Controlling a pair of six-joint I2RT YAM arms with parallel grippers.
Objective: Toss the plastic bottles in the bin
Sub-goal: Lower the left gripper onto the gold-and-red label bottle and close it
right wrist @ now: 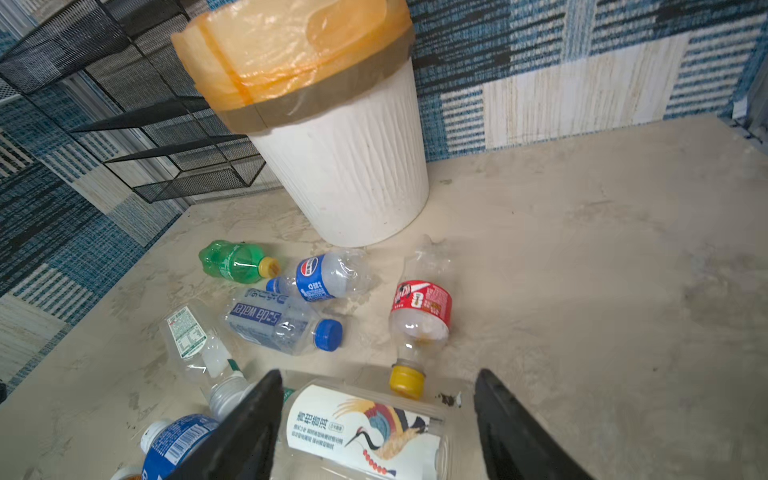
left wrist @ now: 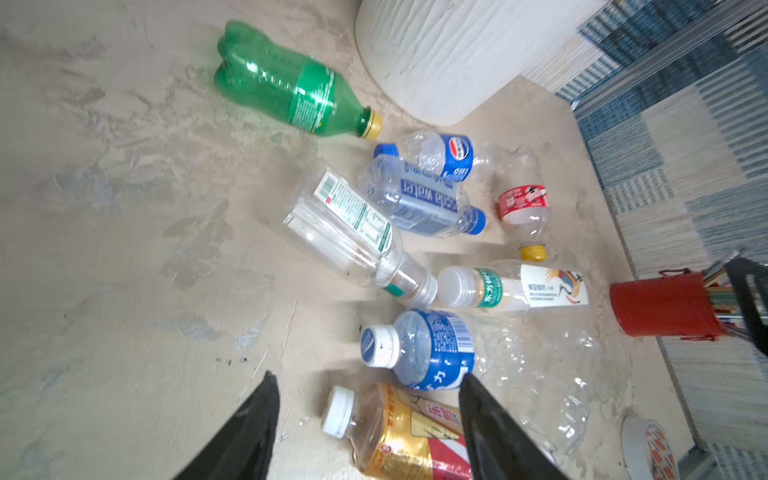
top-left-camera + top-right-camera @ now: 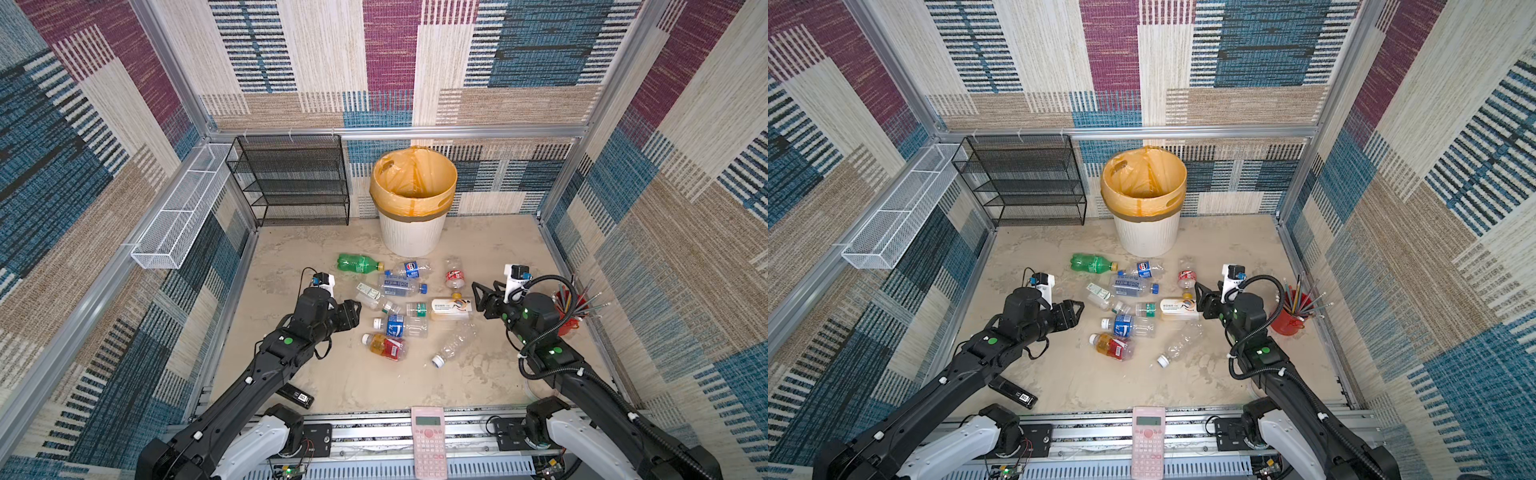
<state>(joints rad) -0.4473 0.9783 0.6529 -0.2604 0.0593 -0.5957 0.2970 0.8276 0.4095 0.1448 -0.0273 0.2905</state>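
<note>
Left gripper (image 2: 368, 376): jaws spread, pinching nothing, hovering over the blue-label bottle (image 2: 432, 353) and the amber red-label bottle (image 2: 399, 436). Right gripper (image 1: 378, 372): jaws also apart and empty, with the cream crane-label bottle (image 1: 361, 428) lying below between them (contact: can't tell). Plastic bottles (image 3: 399, 286) lie in a loose cluster on the table (image 3: 332, 386), between the two arms, in front of the bin (image 3: 411, 239). Green bottle (image 3: 359, 263) sits near the bin's base. Bin stands upright at the back wall, beside the black mesh rack (image 3: 291, 183). Red pencil cup (image 3: 567, 320) is by the right arm.
</note>
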